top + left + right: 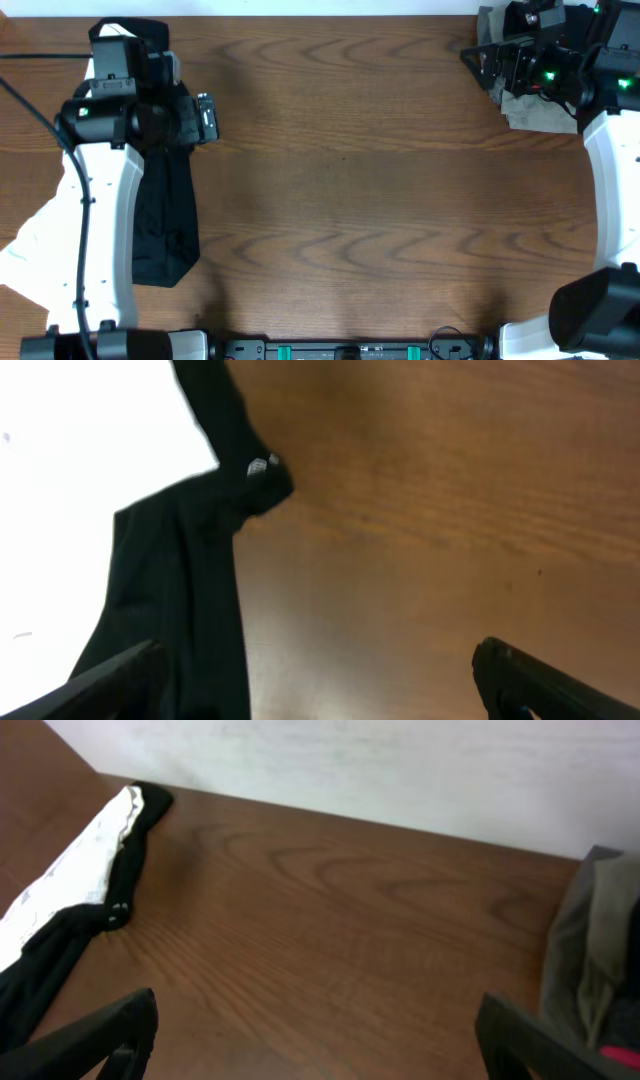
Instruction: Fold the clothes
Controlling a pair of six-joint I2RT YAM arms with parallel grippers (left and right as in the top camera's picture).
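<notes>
I'm seeing left pincer [320, 675] and right pincer [315, 1025] gaping, empty; black garment [180, 590] lying leftward of both, grey cloth [590, 940] rightward in right-wrist view

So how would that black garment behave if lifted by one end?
The black garment lies in a long, creased strip, so it would probably hang limp and unfold. It looks thin, likely light. On the wood table it should bunch rather than slide if pushed.

On the bench [350, 180], the long garment [165, 225] is laid at nine o'clock, the T-shirt [30, 250] touching it at eight o'clock — a crumpled cloth [535, 112] is set at two o'clock.
</notes>
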